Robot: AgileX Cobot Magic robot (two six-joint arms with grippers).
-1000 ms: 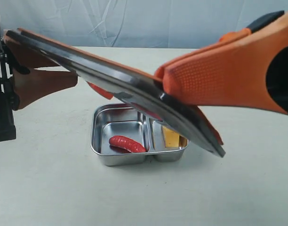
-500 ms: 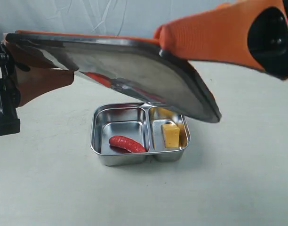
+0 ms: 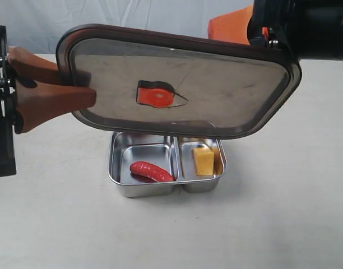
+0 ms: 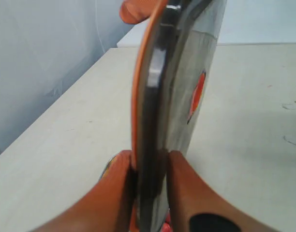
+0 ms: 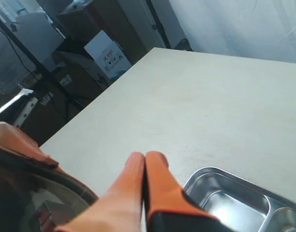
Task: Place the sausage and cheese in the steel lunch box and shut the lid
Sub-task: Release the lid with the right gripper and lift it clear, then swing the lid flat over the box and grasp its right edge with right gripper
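Item, the steel lunch box (image 3: 112,168): we record it standing open on the table (image 3: 283,224), both compartments loaded. Item, the sausage (image 3: 152,171): lying in the larger compartment, on the left in the exterior view, so we enter it as placed. Item, the cheese (image 3: 203,161): standing in the smaller compartment across the divider, also placed. Item, the lid (image 3: 227,84): in the air above the box, clear of it and tipped steeply, so that its broad face and orange valve (image 3: 156,96) turn toward the exterior camera. Item, the left gripper (image 4: 150,159): jaws clamped on the lid's edge, one finger on each face, bearing it. Item, the right gripper (image 5: 145,157): fingers pressed together with nothing between them, hanging near the lid's far end; we cannot tell whether it touches the lid. Outstanding, in our judgement: filling is finished and only the closing remains. The lid must be levelled, squared over the rim and pressed down.
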